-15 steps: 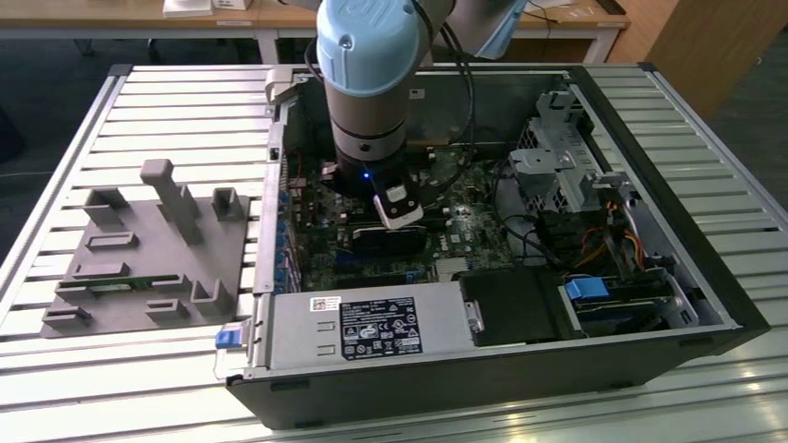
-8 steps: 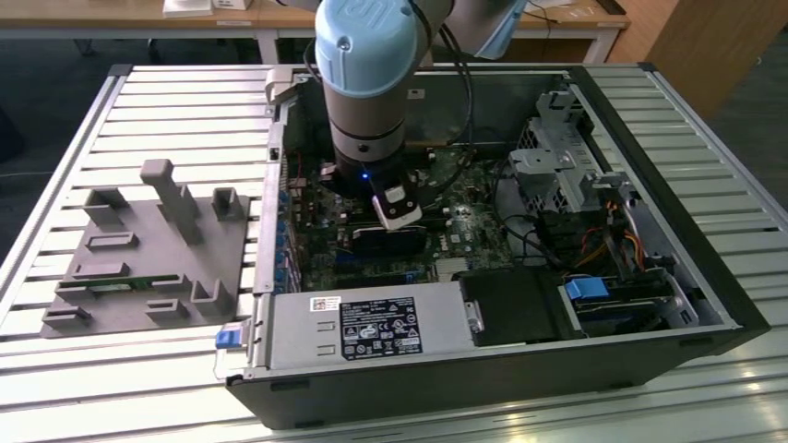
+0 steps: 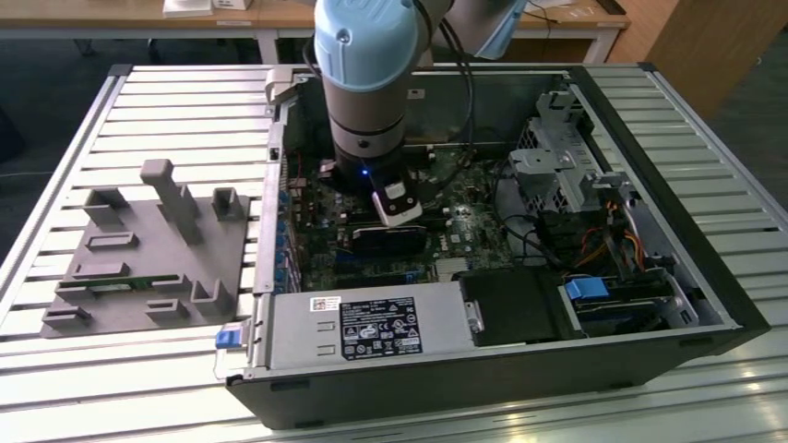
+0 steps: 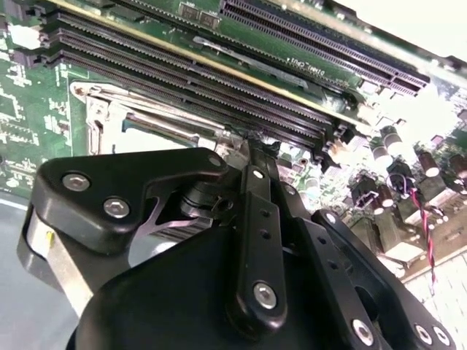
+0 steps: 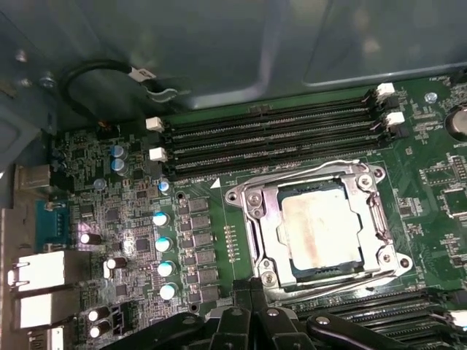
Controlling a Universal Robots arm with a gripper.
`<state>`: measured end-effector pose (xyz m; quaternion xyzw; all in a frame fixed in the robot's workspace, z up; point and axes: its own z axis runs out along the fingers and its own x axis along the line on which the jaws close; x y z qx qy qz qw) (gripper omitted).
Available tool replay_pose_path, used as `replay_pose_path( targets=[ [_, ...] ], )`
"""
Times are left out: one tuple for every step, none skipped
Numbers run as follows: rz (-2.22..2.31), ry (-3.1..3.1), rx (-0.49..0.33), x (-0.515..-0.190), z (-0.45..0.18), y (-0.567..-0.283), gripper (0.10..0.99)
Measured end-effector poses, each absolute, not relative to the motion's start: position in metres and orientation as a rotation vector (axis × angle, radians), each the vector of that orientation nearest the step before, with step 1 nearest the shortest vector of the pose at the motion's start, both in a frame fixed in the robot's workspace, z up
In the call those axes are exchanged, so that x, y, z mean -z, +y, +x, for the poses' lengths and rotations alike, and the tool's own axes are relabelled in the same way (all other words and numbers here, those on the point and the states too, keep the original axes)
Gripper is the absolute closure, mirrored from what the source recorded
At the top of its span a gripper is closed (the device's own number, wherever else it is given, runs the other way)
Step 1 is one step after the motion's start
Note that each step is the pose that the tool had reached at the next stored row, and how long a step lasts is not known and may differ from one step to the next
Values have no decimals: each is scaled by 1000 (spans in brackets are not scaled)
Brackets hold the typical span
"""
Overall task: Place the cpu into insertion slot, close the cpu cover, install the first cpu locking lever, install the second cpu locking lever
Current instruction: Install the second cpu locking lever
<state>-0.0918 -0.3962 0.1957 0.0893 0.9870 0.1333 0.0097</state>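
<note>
I find the cpu (image 5: 321,227) seated in the insertion slot (image 5: 286,271), its dull silver top stained and facing up in the first wrist view. The cpu cover (image 5: 266,227) lies closed flat around it, the chip showing through its square window. Thin wire locking levers (image 5: 383,219) run along the sides of the cover; I cannot tell whether they are latched. The socket sits on the green motherboard (image 5: 211,219), with black memory slots (image 5: 270,135) just beside it and a column of silver-topped capacitors (image 5: 164,244) on its far side.

My hand (image 4: 248,149) hangs above the board near the socket. In the second wrist view its black fingers (image 4: 257,219) come together into a single narrow tip just above the edge of the metal frame; I see nothing between them, so I log them as closed and empty.

In the exterior view the arm (image 3: 367,83) reaches straight down into the open computer case (image 3: 689,277), which lies on its side on the slatted desk (image 3: 74,369). A grey fixture tray (image 3: 136,268) sits on the desk at the exterior view's left, close beside the case
</note>
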Motion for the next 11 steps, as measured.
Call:
replay_pose_path(
  targets=[
    [279, 3082, -417, -197, -92, -396, 984],
    [279, 3082, -417, -199, -92, -396, 984],
    [279, 3082, -419, -201, -92, -396, 984],
    [279, 3081, -420, -202, -91, -396, 984],
    [279, 3081, -421, -203, -91, -396, 984],
    [279, 3081, -422, -203, -91, -396, 984],
    [279, 3081, -422, -203, -90, -396, 984],
    [279, 3081, -422, -203, -89, -396, 984],
    [279, 3081, -422, -203, -87, -396, 984],
    [279, 3082, -422, -204, -85, -396, 984],
    [279, 3082, -422, -203, -82, -396, 984]
  ],
)
